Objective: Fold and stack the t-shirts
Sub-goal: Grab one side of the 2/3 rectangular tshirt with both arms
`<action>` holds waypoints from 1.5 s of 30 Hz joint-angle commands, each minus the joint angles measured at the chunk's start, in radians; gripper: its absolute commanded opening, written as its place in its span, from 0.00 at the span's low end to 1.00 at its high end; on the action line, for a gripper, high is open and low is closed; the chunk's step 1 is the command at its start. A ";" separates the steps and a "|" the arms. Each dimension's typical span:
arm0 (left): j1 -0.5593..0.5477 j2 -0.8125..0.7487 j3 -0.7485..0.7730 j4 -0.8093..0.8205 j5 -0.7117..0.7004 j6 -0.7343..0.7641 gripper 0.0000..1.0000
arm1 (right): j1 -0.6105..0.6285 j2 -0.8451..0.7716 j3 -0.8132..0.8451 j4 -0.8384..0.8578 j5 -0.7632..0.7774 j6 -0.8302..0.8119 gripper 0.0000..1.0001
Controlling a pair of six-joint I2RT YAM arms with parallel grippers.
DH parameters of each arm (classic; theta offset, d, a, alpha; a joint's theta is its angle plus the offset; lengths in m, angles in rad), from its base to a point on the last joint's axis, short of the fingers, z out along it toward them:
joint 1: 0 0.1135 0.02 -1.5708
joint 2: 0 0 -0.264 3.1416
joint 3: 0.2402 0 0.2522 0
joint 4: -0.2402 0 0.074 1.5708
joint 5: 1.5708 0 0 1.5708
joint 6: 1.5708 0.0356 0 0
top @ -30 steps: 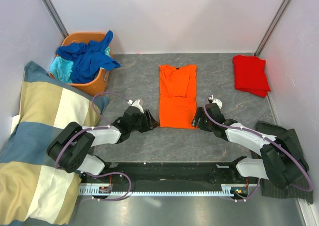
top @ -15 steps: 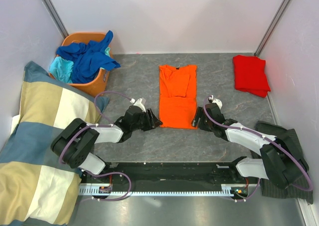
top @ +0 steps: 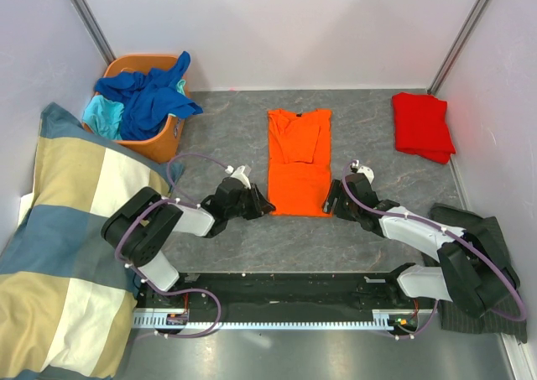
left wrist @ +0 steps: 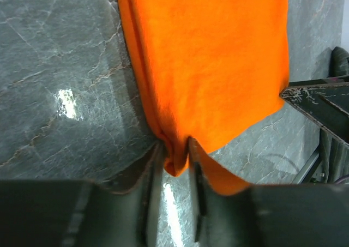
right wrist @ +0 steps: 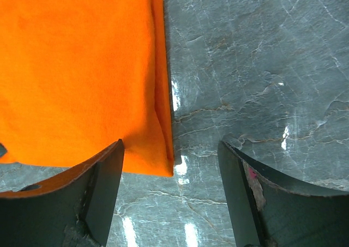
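Left end effector [left wrist: 174,149] is clenched on the near left hem corner of the orange t-shirt [top: 298,162], with a pleat of cloth bunched between its fingers. The right end effector [right wrist: 170,146] stands released, its jaws straddling the near right corner. The shirt lies in the middle of the surface [top: 218,137], folded into a narrow strip. Its long axis runs away from the arms, collar far, hem near. It looks light and limp, likely to sag or unfold if lifted by one point, so both hem corners, through all layers, seem the best hold.
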 commanded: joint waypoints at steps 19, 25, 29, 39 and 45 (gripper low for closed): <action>-0.007 0.053 0.001 0.057 0.014 -0.014 0.02 | 0.000 0.023 -0.053 0.020 -0.100 0.049 0.54; -0.007 0.053 -0.008 0.062 0.013 -0.017 0.02 | 0.002 0.055 -0.056 0.054 -0.109 0.046 0.51; -0.007 0.050 -0.012 0.064 0.011 -0.017 0.02 | 0.000 0.080 -0.059 0.071 -0.121 0.047 0.45; -0.007 0.053 -0.018 0.064 0.011 -0.016 0.02 | 0.000 0.063 -0.064 0.053 -0.112 0.047 0.39; -0.007 0.054 -0.018 0.064 0.011 -0.019 0.02 | 0.000 0.041 -0.065 0.028 -0.104 0.043 0.42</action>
